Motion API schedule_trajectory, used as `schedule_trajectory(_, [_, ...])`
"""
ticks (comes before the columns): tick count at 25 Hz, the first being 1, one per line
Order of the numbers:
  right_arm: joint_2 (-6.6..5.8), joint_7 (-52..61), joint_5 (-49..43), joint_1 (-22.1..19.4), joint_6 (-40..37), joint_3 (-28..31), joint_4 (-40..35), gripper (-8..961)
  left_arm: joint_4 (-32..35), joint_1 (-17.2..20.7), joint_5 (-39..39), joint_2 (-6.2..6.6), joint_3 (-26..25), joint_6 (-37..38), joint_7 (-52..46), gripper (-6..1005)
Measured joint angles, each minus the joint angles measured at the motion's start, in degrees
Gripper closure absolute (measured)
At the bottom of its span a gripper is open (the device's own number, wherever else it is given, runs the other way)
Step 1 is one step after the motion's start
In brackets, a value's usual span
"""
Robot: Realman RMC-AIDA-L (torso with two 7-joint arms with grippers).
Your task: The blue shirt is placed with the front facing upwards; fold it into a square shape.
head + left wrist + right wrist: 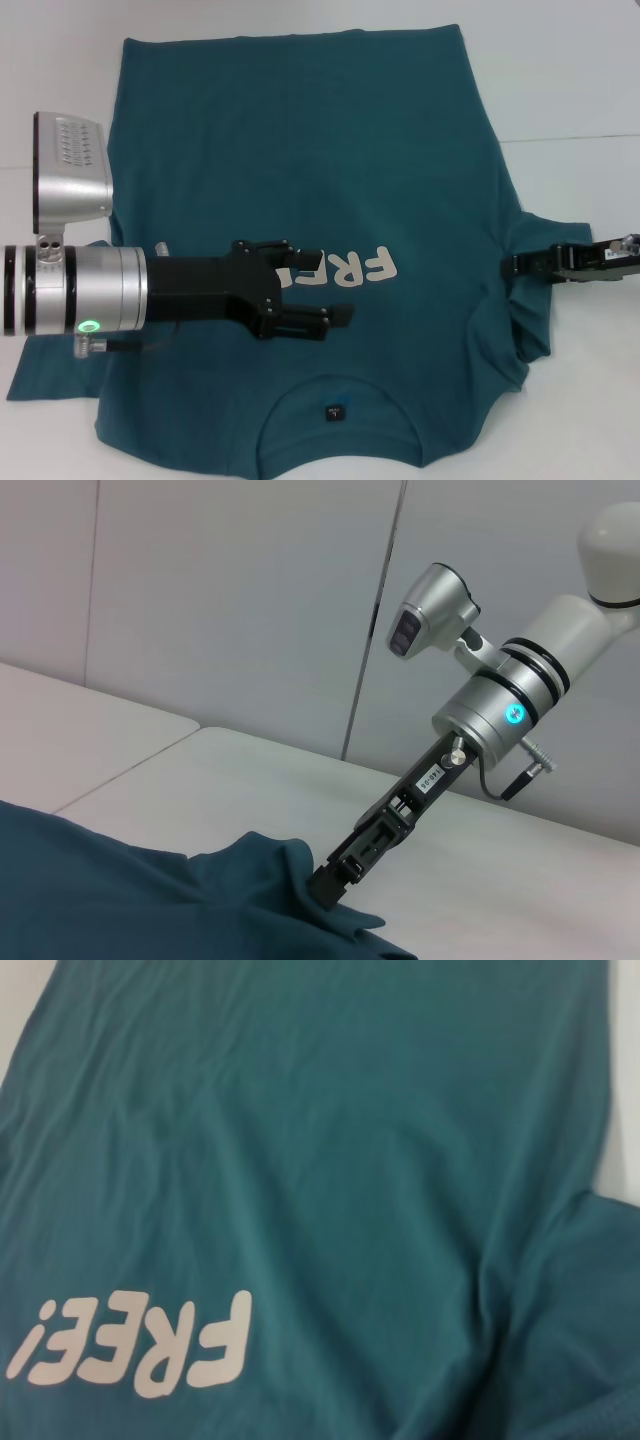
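One dark teal-blue cotton short-sleeved T-shirt [300, 150] lies on my one white table [570, 80], carrying one line of white "FREE!" lettering [365, 268] and one small dark neck label [335, 411]. My two black grippers are both over it: the left gripper [325, 285] above the chest, the right gripper [512, 267] at the shirt's right edge. I count nothing else.

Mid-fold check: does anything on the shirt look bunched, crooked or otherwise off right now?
Yes. The blue shirt lies mostly flat, but its sleeve on the robot's right is bunched and puckered where the right gripper sits open. The left gripper hovers open over the "FREE!" lettering, covering part of it.
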Motion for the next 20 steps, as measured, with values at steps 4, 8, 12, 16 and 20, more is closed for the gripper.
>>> schedule_trajectory(4, [0.45, -0.05, -0.03, 0.57, 0.65, -0.08, 0.14, 60, 0.0, -0.08, 0.0, 0.0, -0.02, 0.0, 0.12, 124])
schedule_trajectory(8, [0.55, -0.2, 0.04, 1.46, 1.31, -0.13, 0.73, 62, 0.0, -0.11, 0.0, 0.0, -0.07, 0.0, 0.2, 124])
schedule_trajectory(12, [1.02, -0.72, 0.18, 2.24, 2.06, -0.17, 0.83, 63, 0.0, -0.09, 0.0, -0.08, -0.09, 0.0, 0.17, 124])
schedule_trajectory(16, [1.12, -0.86, 0.2, 2.87, 2.75, -0.22, 0.83, 62, 0.0, 0.14, 0.0, -0.09, -0.1, 0.0, 0.16, 124])
schedule_trajectory(20, [0.57, -0.68, 0.01, 3.06, 2.66, -0.22, 0.83, 62, 0.0, 0.26, 0.0, -0.15, -0.2, -0.07, 0.23, 124])
